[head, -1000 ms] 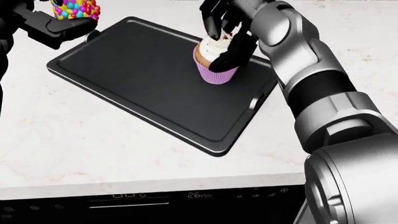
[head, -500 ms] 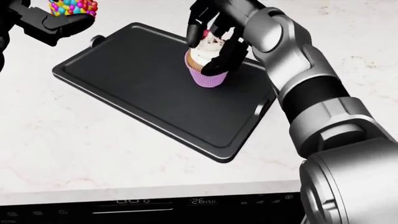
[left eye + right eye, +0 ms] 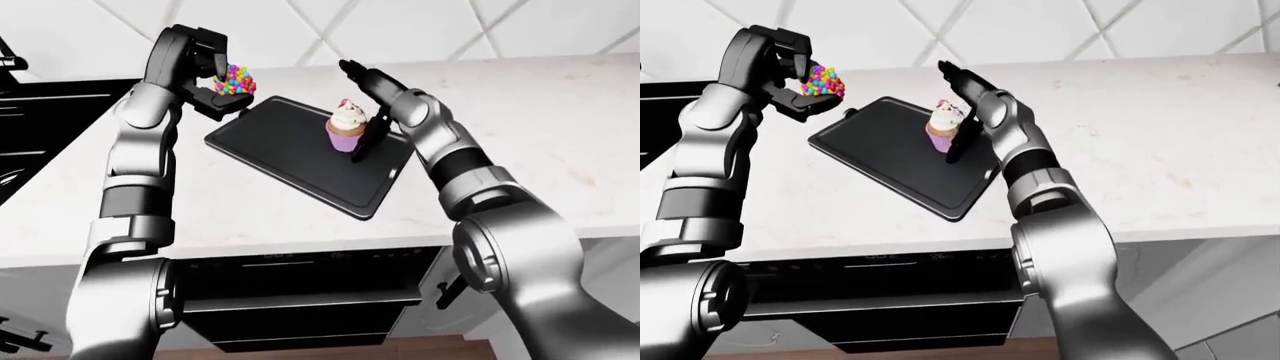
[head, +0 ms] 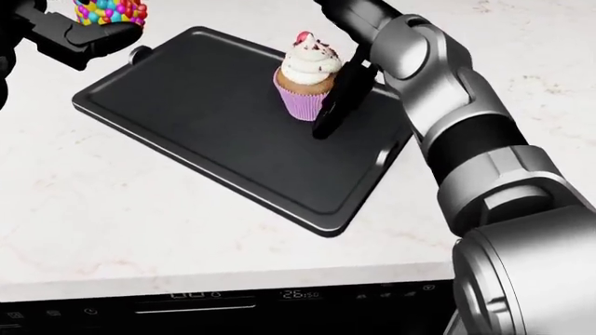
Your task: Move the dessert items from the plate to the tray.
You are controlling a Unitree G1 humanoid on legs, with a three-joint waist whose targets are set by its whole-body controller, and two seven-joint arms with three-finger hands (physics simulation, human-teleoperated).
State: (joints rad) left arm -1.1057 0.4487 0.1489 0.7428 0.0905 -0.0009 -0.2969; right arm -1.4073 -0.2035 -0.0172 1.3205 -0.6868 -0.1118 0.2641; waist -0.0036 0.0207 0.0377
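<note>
The cupcake [image 4: 307, 84] stood upright on the black tray [image 4: 195, 125], the right hand [image 4: 340, 98] spread open beside it, while the left hand [image 3: 205, 94], closed round the candy-coated dessert [image 3: 236, 79], needed lowering onto the tray.

A cupcake [image 4: 307, 82] is standing on the tray [image 4: 200, 132], which is lying on the counter [image 4: 121, 223]; a candy-covered dessert [image 4: 110, 11] is hovering beyond the tray's upper-left corner

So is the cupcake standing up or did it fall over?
Standing up. The cupcake sits on its purple wrapper on the black tray, frosting and red topping pointing up.
</note>
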